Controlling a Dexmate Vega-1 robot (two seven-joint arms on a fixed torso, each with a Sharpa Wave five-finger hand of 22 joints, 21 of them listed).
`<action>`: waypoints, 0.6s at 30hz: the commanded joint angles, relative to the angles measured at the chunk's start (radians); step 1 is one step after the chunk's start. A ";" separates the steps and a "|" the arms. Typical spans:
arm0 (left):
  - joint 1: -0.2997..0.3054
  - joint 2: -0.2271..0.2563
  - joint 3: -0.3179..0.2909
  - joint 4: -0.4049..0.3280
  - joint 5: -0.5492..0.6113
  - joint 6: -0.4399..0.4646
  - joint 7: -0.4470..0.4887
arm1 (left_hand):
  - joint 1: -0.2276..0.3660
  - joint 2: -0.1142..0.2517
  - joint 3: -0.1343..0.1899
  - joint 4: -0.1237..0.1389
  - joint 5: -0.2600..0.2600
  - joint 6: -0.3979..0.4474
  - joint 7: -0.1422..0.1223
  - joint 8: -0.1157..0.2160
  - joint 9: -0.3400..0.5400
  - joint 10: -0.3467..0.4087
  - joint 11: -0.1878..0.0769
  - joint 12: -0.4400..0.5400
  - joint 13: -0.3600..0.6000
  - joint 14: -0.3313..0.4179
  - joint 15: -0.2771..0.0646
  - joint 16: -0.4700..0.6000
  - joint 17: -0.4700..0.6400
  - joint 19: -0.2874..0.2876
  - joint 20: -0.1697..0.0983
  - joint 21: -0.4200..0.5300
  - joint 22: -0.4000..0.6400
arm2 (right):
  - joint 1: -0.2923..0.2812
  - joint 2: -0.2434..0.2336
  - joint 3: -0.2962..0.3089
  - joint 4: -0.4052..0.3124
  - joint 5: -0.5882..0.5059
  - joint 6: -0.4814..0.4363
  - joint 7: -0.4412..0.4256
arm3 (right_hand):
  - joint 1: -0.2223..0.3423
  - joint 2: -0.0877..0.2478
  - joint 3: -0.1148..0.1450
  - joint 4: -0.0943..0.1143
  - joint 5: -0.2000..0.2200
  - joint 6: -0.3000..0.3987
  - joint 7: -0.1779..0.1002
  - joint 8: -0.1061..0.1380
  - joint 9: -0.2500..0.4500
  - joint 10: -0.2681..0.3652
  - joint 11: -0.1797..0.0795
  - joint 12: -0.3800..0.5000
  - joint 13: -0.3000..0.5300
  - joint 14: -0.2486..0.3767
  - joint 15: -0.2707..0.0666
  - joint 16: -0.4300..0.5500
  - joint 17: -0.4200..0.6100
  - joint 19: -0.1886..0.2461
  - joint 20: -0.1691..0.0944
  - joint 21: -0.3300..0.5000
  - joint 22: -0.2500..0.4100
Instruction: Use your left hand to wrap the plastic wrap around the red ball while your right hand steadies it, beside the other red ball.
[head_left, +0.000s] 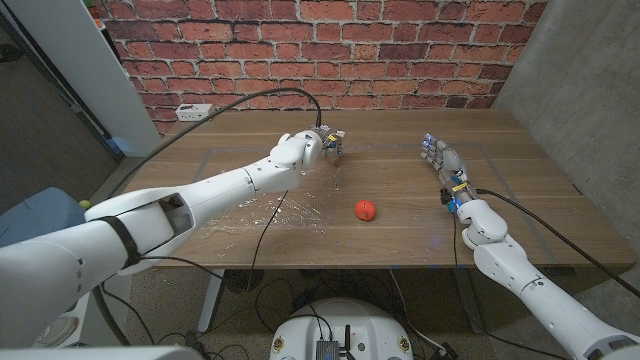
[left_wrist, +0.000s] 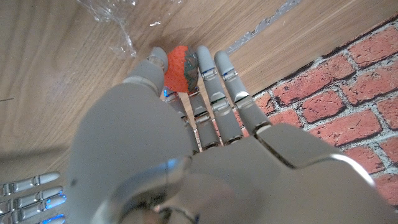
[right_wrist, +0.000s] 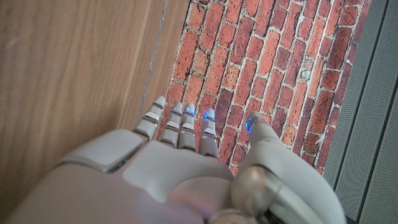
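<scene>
Left robot hand: our left robot hand (head_left: 326, 143) is out at the far side of the bench (head_left: 240, 135) with a red ball (left_wrist: 181, 67) pinched between thumb and fingertips; the left wrist view shows that pretty clearly.
Right robot hand: our right robot hand (head_left: 444, 165) sits well off on the right of the bench, fingers spread and nothing in them. It isn't touching either ball.
Plastic wrap: the plastic wrap (head_left: 268, 207) is a crinkly clear sheet lying on the bench under the left arm, nearer us than the held ball. From the left wrist view a bit of it looks just beside the ball, but we can't tell if any film is actually around it.
Other red ball: the other red ball (head_left: 366, 210) rests alone near the bench's middle, just off the wrap's edge.
Where we reckon we are: ball in hand, wrapping looks barely begun.
What could go wrong: a fingertip pinch on a round thing is sketchy, so tugging clingy film could pop the ball loose and send it rolling. With no steadying hand nearby, nothing would stop it. Dragging the sheet could also nudge the loose ball off the bench.
</scene>
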 joint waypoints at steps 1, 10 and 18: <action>0.107 0.102 -0.080 -0.191 0.034 0.012 -0.026 | 0.110 0.116 0.014 0.016 0.006 0.055 0.046 0.004 0.050 0.111 -0.079 0.074 0.139 0.045 -0.135 -0.003 0.006 -0.004 -0.003 0.010 0.002 | 0.017 -0.003 -0.023 -0.026 -0.017 -0.031 -0.006 | -0.007 0.002 0.003 -0.003 0.001 0.006 0.000 0.003 0.002 0.008 -0.004 0.002 0.003 0.006 0.003 0.006 0.001 0.000 0.006 0.008 0.006; 0.181 0.160 -0.140 -0.285 0.051 0.008 -0.059 | 0.109 0.115 0.014 0.018 0.006 0.055 0.049 0.005 0.049 0.107 -0.079 0.080 0.151 0.047 -0.135 -0.010 0.010 -0.009 -0.006 0.022 0.002 | 0.032 0.004 -0.044 -0.039 -0.036 -0.053 -0.014 | -0.007 0.003 0.003 -0.003 0.002 0.007 0.000 0.003 0.002 0.008 -0.005 0.002 0.003 0.006 0.002 0.006 0.002 0.000 0.006 0.008 0.006; 0.251 0.205 -0.198 -0.346 0.055 0.013 -0.062 | 0.109 0.115 0.015 0.018 0.007 0.055 0.050 0.007 0.051 0.105 -0.080 0.084 0.160 0.050 -0.136 -0.015 0.014 -0.012 -0.009 0.031 0.002 | 0.023 0.002 -0.055 -0.083 -0.060 -0.077 -0.049 | -0.007 0.003 0.004 -0.003 0.002 0.007 0.000 0.002 0.002 0.009 -0.006 0.001 0.003 0.006 0.003 0.006 0.002 0.001 0.006 0.009 0.006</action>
